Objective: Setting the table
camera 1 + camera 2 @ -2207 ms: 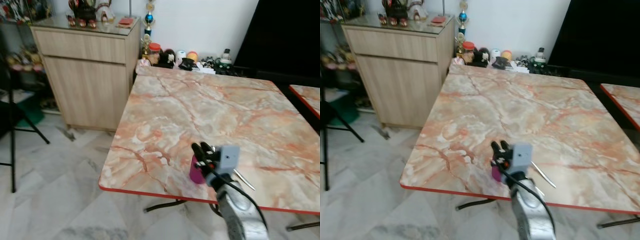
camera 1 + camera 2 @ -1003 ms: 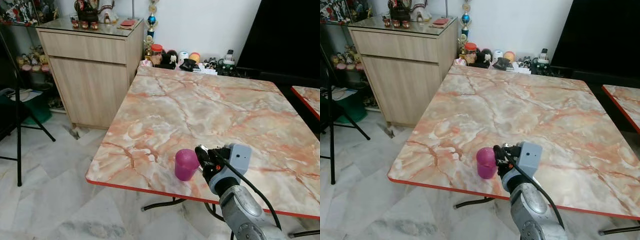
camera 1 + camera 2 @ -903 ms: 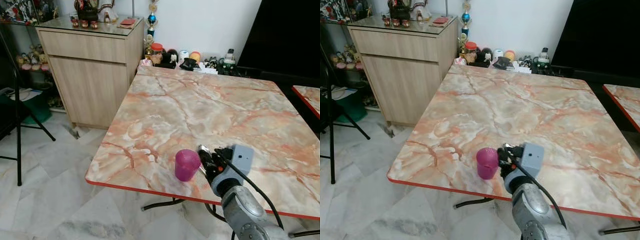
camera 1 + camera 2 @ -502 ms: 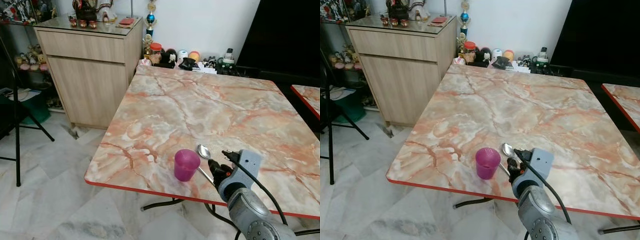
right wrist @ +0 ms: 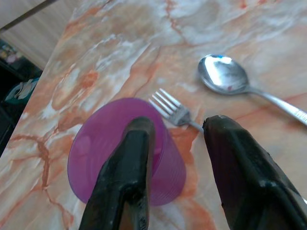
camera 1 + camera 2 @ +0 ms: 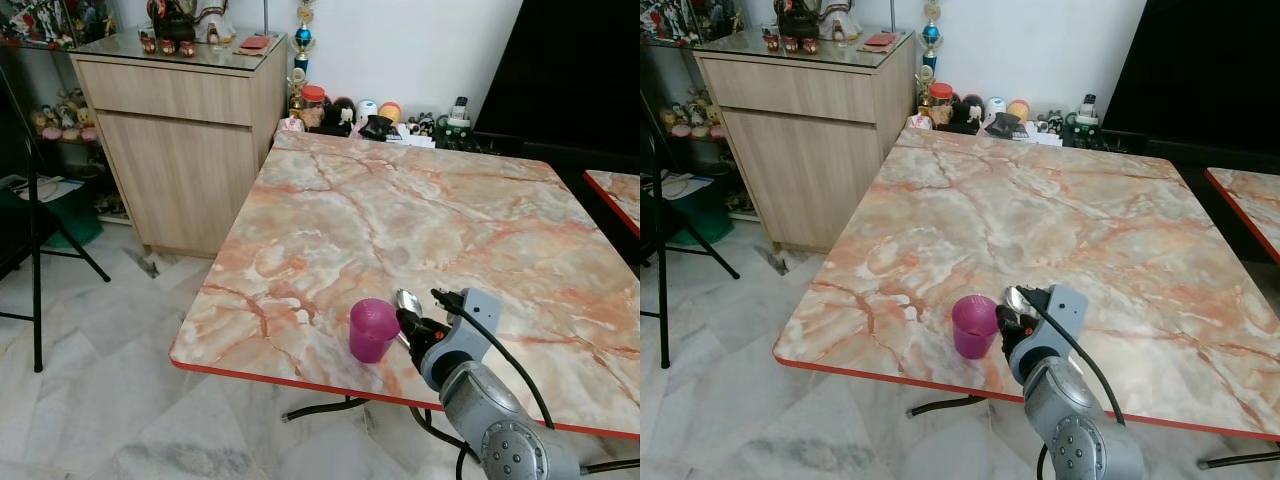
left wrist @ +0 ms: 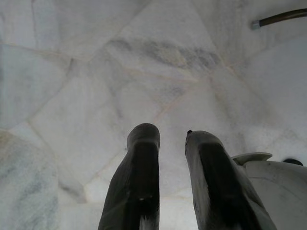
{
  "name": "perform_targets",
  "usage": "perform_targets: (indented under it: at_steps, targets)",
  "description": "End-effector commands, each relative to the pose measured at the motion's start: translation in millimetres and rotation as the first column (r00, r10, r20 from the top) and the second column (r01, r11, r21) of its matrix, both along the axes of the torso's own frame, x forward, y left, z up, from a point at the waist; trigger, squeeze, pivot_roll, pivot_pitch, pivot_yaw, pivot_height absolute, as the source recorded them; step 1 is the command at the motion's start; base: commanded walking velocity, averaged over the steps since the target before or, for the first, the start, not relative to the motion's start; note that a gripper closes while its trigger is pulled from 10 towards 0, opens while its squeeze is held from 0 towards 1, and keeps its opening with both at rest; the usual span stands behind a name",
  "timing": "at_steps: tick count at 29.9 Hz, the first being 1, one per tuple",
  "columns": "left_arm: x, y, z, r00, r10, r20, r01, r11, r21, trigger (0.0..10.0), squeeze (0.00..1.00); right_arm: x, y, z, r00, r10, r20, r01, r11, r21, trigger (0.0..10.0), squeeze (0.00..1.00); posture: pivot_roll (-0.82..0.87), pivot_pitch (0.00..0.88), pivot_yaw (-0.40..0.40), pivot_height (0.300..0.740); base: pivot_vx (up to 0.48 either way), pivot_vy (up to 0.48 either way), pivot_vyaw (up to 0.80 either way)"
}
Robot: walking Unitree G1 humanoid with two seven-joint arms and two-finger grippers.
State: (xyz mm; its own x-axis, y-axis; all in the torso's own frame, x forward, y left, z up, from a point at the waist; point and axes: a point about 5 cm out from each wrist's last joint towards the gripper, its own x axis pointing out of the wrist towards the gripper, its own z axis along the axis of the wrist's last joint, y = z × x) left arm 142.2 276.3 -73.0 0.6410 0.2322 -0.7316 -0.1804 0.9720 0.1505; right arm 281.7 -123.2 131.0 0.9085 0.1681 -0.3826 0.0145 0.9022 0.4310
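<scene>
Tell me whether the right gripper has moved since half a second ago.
Yes. The right gripper has come back toward the purple cup, now covering more of the spoon on the table.

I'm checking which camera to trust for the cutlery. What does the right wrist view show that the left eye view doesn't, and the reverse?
Right wrist view: a fork lying between the purple cup and the spoon, seen past the right gripper's open fingers.

Left eye view: most of the marble table, the wooden cabinet and the floor.

Both: cup, spoon, right gripper, marble tabletop.
</scene>
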Motion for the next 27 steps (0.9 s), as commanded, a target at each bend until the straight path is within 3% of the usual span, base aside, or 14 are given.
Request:
perform_targets:
  at_steps: [1, 18, 19, 20, 21, 24, 26, 27]
  targets:
    - [-3.2, -3.3, -2, 1.0, -0.018, -0.011, 0.018, 1.0, 0.0, 10.0, 0.0, 2.1, 13.4, 2, 1.0, 0.026, 0.005, -0.026, 0.998, 0.063, 10.0, 0.0, 0.13, 0.036, -0.077, 0.74, 0.0, 0.0, 0.0]
    - [-3.8, -4.9, -3, 1.0, -0.024, -0.013, 0.024, 1.0, -0.003, 10.0, 0.0, 5.1, 19.5, -6, 0.998, 0.059, -0.017, -0.058, 0.995, 0.084, 10.0, 0.0, 0.13, 0.035, -0.079, 0.74, 0.0, 0.0, 0.0]
    - [-3.6, -5.1, -3, 1.0, -0.026, -0.013, 0.026, 1.0, -0.003, 10.0, 0.0, 5.4, 19.5, -6, 0.998, 0.059, -0.018, -0.057, 0.995, 0.085, 4.5, 0.0, 0.13, 0.036, -0.079, 0.74, 0.0, 0.0, 0.0]
    - [-3.5, -5.2, -3, 1.0, -0.026, -0.013, 0.026, 1.0, -0.002, 10.0, 0.0, 5.4, 19.6, -6, 0.998, 0.059, -0.019, -0.057, 0.995, 0.086, 2.6, 0.0, 0.13, 0.035, -0.079, 0.74, 0.0, 0.0, 0.0]
    - [-3.3, -5.2, -3, 1.0, -0.027, -0.012, 0.027, 1.0, -0.002, 10.0, 0.0, 5.5, 19.8, -7, 0.998, 0.06, -0.02, -0.058, 0.995, 0.086, 1.9, 0.0, 0.13, 0.035, -0.079, 0.74, 0.0, 0.0, 0.0]
    - [-2.7, -5.5, -3, 1.0, -0.028, -0.012, 0.028, 1.0, -0.002, 10.0, 0.0, 5.6, 20.5, -8, 0.998, 0.062, -0.022, -0.06, 0.995, 0.086, 1.5, 0.0, 0.13, 0.035, -0.079, 0.74, 0.0, 0.0, 0.0]
    - [-2.0, -6.4, -3, 0.999, -0.03, -0.01, 0.03, 1.0, -0.002, 10.0, 0.0, 5.8, 20.8, -8, 0.998, 0.063, -0.022, -0.061, 0.994, 0.088, 0.0, 0.0, 0.14, 0.035, -0.079, 0.74, 0.0, 0.0, 0.0]
    - [-2.0, -6.6, -3, 0.999, -0.031, -0.011, 0.031, 1.0, -0.002, 10.0, 0.0, 5.9, 21.3, -8, 0.998, 0.065, -0.021, -0.063, 0.994, 0.091, 0.0, 0.0, 0.13, 0.036, -0.078, 0.74, 0.0, 0.0, 0.0]
